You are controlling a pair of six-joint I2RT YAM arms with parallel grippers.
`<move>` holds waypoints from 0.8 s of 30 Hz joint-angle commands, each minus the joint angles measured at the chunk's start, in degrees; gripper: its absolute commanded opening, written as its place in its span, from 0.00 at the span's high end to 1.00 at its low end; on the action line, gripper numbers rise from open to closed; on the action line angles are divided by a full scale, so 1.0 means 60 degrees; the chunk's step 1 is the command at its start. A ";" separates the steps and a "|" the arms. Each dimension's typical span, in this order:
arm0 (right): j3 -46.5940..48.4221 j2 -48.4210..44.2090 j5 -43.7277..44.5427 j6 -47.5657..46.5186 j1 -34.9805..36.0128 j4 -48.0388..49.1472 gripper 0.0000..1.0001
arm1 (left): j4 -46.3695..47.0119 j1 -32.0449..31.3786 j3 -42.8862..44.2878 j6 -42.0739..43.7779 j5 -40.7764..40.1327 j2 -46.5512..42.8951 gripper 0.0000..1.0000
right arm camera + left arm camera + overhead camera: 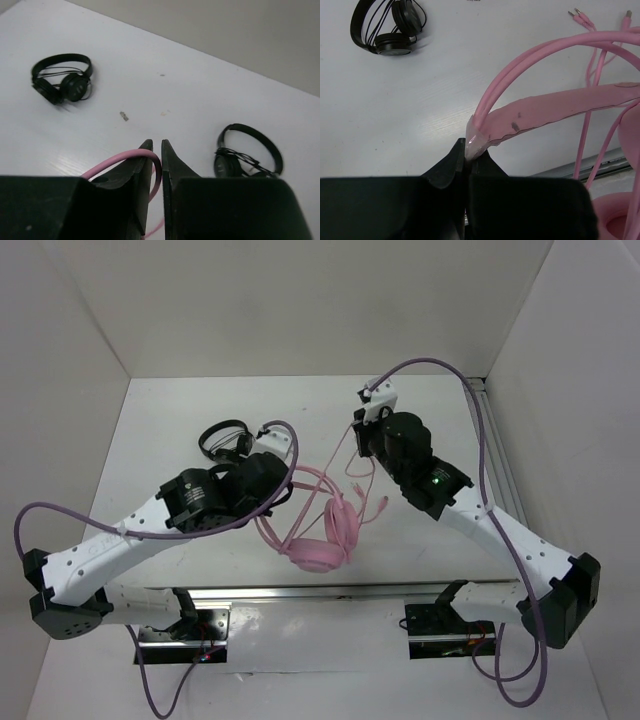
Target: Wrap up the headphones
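**A:** Where are the headphones [318, 550]?

**B:** The pink earcups are by the middle of the table's [170, 430] near edge. I can't tell whether they rest on it or hang.

**A:** And the left gripper [468, 150]?

**B:** It is just beyond them. Its jaws are pressed together on one end of the headband [555, 107], which arches away to the right.

**A:** The right gripper [156, 150]?

**B:** It is farther in, right of centre. Its jaws are nearly together with the thin pink cable [120, 159] pinched in the slit, curling over one finger.

**A:** What is beyond that?

**B:** The plugs [582, 19] show past the headband. Farthest out, a black set [62, 79] and another black set [247, 152] lie well apart on the table.
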 commanded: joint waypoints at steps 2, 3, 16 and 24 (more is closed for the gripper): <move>-0.0879 -0.0406 -0.2701 0.1742 -0.0822 0.2313 0.81 | -0.0851 -0.0182 0.0860 0.0233 0.0452 -0.0672 1.00; -0.1273 -0.0407 -0.3056 0.2150 -0.0822 0.2824 0.81 | -0.0852 -0.0182 0.0964 0.0232 0.0453 -0.0788 1.00; -0.3093 0.2199 -0.5506 0.4877 -0.0822 0.8436 0.81 | -0.0721 -0.0182 0.3014 0.0232 0.1757 -0.0715 1.00; -0.2216 0.4322 -0.6574 0.5758 -0.0691 1.0270 0.58 | -0.1350 -0.0182 0.5285 -0.0500 0.1346 0.0177 1.00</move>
